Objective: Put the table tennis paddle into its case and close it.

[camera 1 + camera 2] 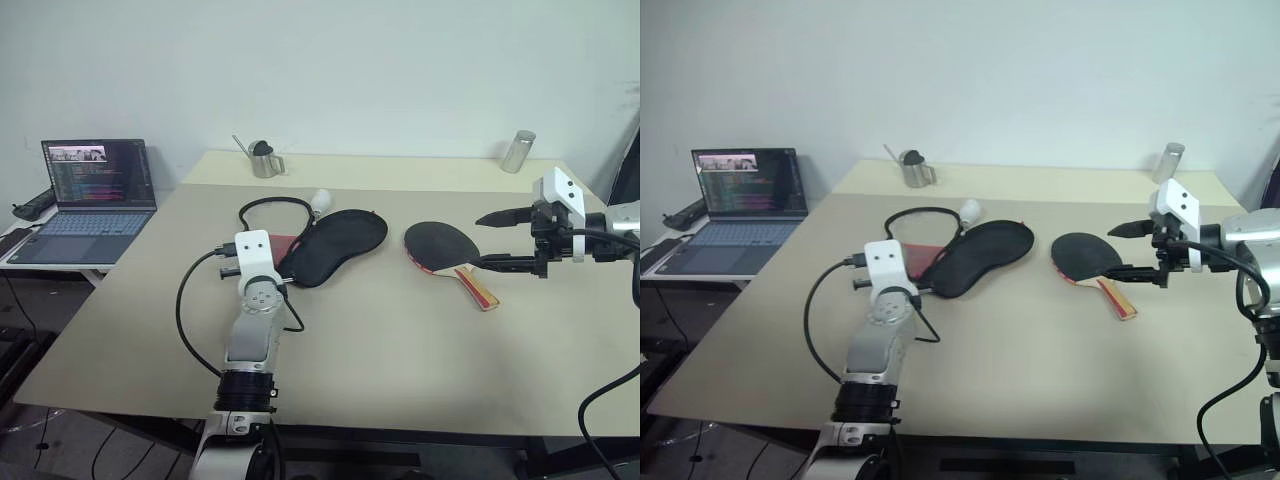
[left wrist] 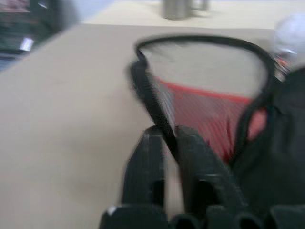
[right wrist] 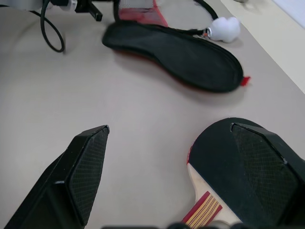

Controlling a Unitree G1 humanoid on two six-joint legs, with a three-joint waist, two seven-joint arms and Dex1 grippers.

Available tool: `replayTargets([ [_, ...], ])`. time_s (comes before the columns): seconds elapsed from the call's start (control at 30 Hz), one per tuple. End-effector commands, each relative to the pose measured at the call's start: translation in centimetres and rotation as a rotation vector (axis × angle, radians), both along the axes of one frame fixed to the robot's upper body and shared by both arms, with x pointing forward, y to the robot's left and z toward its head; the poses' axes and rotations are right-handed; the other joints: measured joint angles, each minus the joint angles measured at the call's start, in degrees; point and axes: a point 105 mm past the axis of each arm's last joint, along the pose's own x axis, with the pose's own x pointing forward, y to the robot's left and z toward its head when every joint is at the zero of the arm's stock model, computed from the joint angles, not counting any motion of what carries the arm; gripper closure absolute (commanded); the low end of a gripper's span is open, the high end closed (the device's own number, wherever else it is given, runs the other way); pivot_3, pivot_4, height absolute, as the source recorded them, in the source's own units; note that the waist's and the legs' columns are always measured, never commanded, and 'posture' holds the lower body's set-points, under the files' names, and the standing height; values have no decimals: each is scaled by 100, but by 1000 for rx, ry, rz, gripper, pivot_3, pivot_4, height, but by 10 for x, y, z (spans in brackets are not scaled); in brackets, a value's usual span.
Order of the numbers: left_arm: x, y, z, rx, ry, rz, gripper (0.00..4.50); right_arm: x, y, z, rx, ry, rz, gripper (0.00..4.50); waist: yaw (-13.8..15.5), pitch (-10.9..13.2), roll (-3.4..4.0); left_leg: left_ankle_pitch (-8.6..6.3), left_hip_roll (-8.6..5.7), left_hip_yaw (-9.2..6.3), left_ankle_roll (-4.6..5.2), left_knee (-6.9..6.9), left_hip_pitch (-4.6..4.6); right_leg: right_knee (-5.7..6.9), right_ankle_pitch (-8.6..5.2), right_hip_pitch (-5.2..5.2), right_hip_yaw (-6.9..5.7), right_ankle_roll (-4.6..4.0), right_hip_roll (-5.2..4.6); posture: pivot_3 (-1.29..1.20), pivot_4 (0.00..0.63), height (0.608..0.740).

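Mid-table I see the case (image 1: 335, 243), lying flat, its red inner panel showing at its left end; the table tennis paddle (image 1: 442, 247) lies just right of it, apart, handle toward me; my left gripper (image 2: 169, 143) pinches the case's black strap (image 2: 147, 93) between nearly closed fingers; my right gripper (image 1: 498, 240) hovers spread wide by the paddle, empty.

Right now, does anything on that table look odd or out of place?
Nothing is spilled or broken. The case lies open, and its black strap loops loose across the table. The paddle lies beside it, not inside.
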Motion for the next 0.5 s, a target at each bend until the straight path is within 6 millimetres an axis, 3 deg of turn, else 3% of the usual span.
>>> replayTargets([
  [0.03, 1, -10, 17, 1, -53, -58, 2743, -2, 0, 15, 1, -63, 5, 0, -4, 0, 0, 0, 0, 0, 0, 0, 0, 0, 0, 0, 0, 0, 0, 0, 150, 740],
  [0.23, -2, -16, 21, 17, -59, -187, 680, -2, -4, 15, -4, -64, -6, 0, -20, 0, 0, 0, 1, 3, 0, -1, 2, 2, 0, -1, 0, 0, 1, 0, 150, 740],
  [0.4, -16, -12, 19, 32, -20, -318, 680, -2, -5, 16, -7, -66, -11, 0, -21, 0, 1, 0, 1, 3, 0, -2, 2, 0, 0, -2, 1, 0, 1, 0, 150, 740],
  [0.5, -30, -6, 6, 83, 74, -454, 680, 0, -5, 17, -8, -69, -12, 0, -27, 0, 1, 0, 3, 3, 0, -3, 3, 1, 0, -2, 2, -1, 3, 0, 150, 740],
])
